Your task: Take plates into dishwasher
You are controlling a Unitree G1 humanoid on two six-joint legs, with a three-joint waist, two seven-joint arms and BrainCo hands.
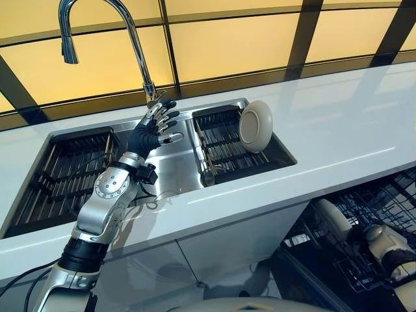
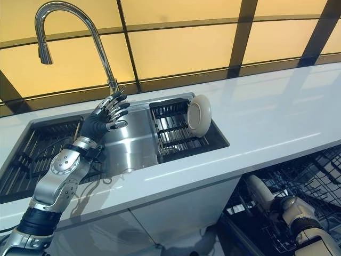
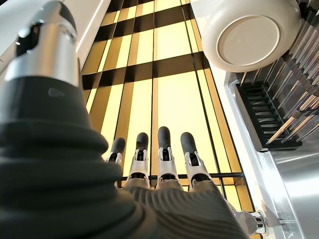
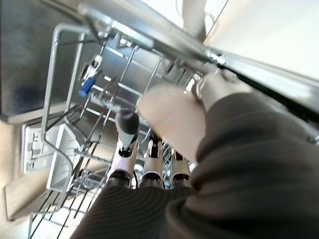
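**Right hand racking a plate, one plate left in the sink**

Nearest the camera, lower right of the eye views: right hand [image 2: 282,205] down in the dishwasher rack [image 1: 380,208], fingers curled round a pale plate [image 4: 172,124]. The wrist view shows that plate pressed against the hand among the wire tines. Can't tell whether it's seated in a slot yet.

Progress, my read: mid-task. One plate is at the rack, not confirmed released. The second plate [image 1: 255,125] leans upright on the drain rack [image 1: 224,146] in the right sink basin, centre frame, untouched. Can't see other plates in the dishwasher from here.

Largest to smallest:
- White worktop [image 1: 338,123], running across the frame, glossy.
- Stainless sink [image 1: 172,166], set in it; dark grid racks in the left and right basins.
- Tall arched tap [image 1: 133,39], upper left.
- Left hand [image 1: 159,123], fingers straight and spread, holding nothing, hovering over the sink near the tap base, apart from the second plate.

Room: amber wall panels with dark framing behind the worktop; white cabinet fronts below.
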